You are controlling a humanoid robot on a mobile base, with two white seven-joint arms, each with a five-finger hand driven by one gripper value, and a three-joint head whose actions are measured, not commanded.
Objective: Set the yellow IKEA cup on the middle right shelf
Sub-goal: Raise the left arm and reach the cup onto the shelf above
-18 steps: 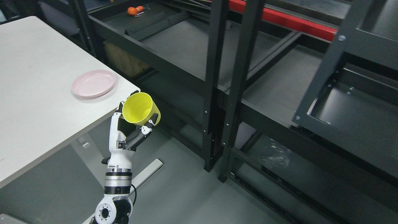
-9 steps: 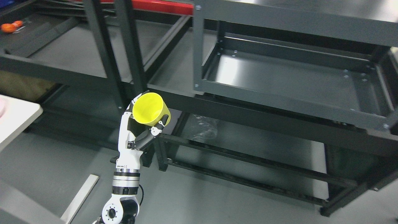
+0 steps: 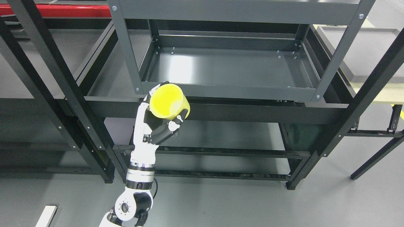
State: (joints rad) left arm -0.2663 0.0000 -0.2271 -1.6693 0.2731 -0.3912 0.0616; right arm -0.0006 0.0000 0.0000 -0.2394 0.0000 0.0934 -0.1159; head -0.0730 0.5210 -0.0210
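My left hand rises from the bottom edge left of the middle and is shut on the yellow cup. The cup's open mouth faces up towards the camera. It hangs in the air just in front of the front rail of a dark grey metal shelf unit, near that shelf's front left corner post. The tray-like shelf behind the rail is bare. The right arm is out of view.
Black racking stands to the left, with a red beam at the top left. Lower shelves lie beneath the grey unit. A pale table shows at the right edge. A white strip lies on the grey floor.
The whole view has swung right: the white table and pink plate have left the picture and the grey shelf unit is now centred. The cup stays in my left hand, now closer to the shelf's front rail.
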